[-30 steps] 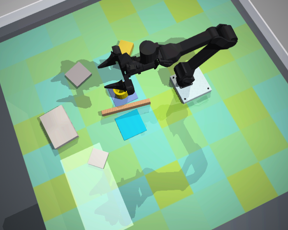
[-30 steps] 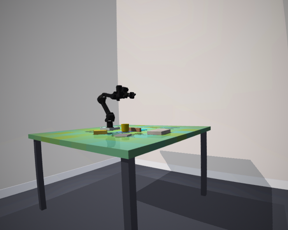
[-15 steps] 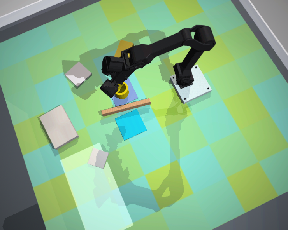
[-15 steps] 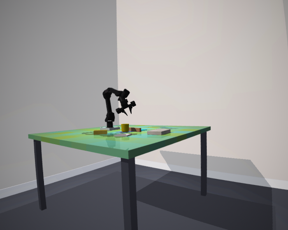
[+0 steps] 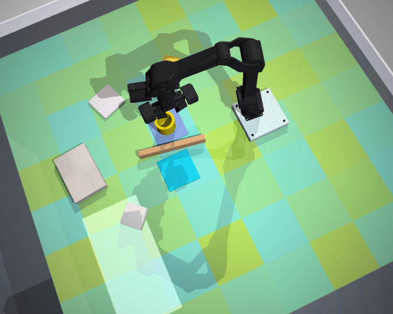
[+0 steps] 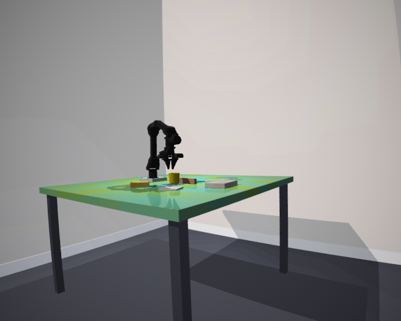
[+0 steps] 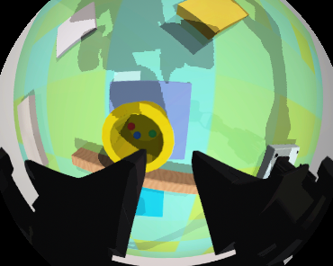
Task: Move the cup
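A pale slab [image 5: 79,172] lies at the left of the table [image 5: 291,209]. Further right, the yellow cup [image 5: 165,123] stands upright on the violet pad [image 5: 180,129], three marbles [image 7: 141,129] inside. The gripper [image 6: 170,164] hangs above the cup, jaws partly spread and holding nothing; a wooden bar [image 5: 171,146] separates this pad from the blue pad [image 5: 178,169].

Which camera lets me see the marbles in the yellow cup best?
The wrist view: it looks straight down into the cup, showing red, blue and green marbles. The top view shows only the cup's dark opening, partly under the fingers. The exterior view shows just its outside wall.
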You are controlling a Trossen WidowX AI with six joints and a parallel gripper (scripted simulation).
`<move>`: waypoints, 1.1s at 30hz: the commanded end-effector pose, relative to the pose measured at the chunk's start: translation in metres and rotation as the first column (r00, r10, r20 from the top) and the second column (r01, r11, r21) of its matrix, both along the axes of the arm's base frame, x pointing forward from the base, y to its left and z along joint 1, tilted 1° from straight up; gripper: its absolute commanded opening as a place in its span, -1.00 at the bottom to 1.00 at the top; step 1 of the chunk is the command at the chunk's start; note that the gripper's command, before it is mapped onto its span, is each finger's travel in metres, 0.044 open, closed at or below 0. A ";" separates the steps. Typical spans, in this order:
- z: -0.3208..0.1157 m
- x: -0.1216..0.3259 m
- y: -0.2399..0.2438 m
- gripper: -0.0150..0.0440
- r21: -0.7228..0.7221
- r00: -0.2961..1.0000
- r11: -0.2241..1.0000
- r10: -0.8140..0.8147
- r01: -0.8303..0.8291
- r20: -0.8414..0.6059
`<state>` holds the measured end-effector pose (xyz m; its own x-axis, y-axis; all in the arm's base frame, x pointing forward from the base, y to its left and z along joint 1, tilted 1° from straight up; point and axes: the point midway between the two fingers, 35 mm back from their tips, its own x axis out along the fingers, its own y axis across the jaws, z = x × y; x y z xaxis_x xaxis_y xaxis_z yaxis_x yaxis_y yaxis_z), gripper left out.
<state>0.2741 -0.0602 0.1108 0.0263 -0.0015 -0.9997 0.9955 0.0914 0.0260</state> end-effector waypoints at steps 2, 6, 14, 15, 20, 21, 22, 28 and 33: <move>-0.004 0.001 0.000 0.07 0.006 1.000 1.000 -0.009 0.009 -0.002; -0.010 0.002 0.000 0.07 0.006 1.000 1.000 -0.009 0.009 -0.002; -0.023 0.003 0.000 0.07 0.006 1.000 1.000 -0.009 0.009 -0.002; -0.025 0.003 0.000 0.07 0.006 1.000 1.000 -0.009 0.009 -0.002; -0.033 0.003 0.000 0.07 0.006 1.000 1.000 -0.009 0.009 -0.002; -0.035 0.003 0.000 0.07 0.006 1.000 1.000 -0.009 0.009 -0.002; -0.036 0.003 0.000 0.07 0.006 1.000 1.000 -0.009 0.009 -0.002; -0.046 0.003 0.000 0.07 0.006 1.000 1.000 -0.009 0.009 -0.002; -0.054 0.002 0.000 0.07 0.006 1.000 1.000 -0.009 0.009 -0.002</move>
<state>0.2765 -0.0614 0.0614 0.0234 -0.0009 -0.9997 0.9960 0.0859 0.0232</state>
